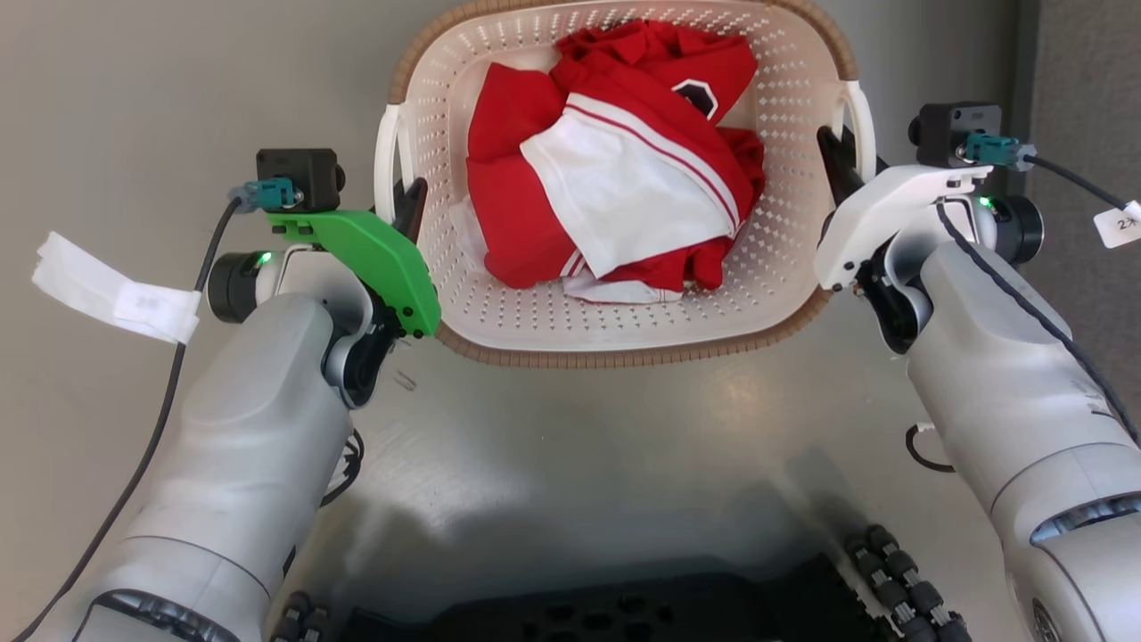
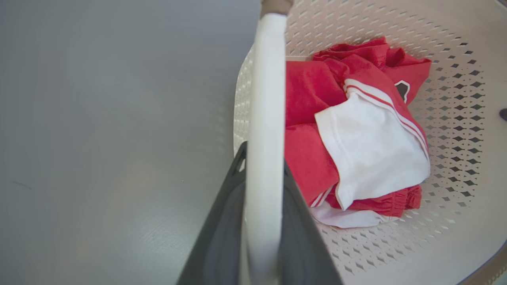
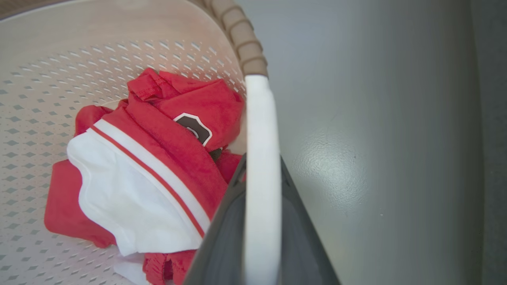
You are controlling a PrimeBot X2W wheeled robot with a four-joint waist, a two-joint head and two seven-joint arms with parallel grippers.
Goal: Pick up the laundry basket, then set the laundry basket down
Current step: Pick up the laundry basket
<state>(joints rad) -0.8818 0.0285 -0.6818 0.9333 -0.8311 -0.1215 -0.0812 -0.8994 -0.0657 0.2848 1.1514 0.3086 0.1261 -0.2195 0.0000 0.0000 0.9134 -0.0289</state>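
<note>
Symmetry governs the coming move. Head view: the laundry basket (image 1: 624,355) lies at 12 o'clock, dead ahead of the robot, with red and white clothes (image 1: 615,169) heaped inside and its handle-to-handle axis running 9 to 3. The left gripper (image 1: 408,203) is at the white left handle (image 1: 389,152) on the 9 o'clock side and the right gripper (image 1: 833,160) at the right handle (image 1: 861,116) on the 3 o'clock side, so each arm is equally near its own end. Left wrist view: the handle (image 2: 264,99) runs from 6 to 12 between that gripper's (image 2: 264,156) two dark fingers (image 2: 222,233), which close on it with no gap showing, and the basket's hollow lies toward 3. Right wrist view: the mirror of that, with the gripper (image 3: 262,160) clamped narrow on its handle (image 3: 259,118) and the hollow toward 9. Whether the basket is clear of the grey surface (image 1: 579,464) I cannot tell. By my reading, both arms must travel together and level, or the load tips.
</note>
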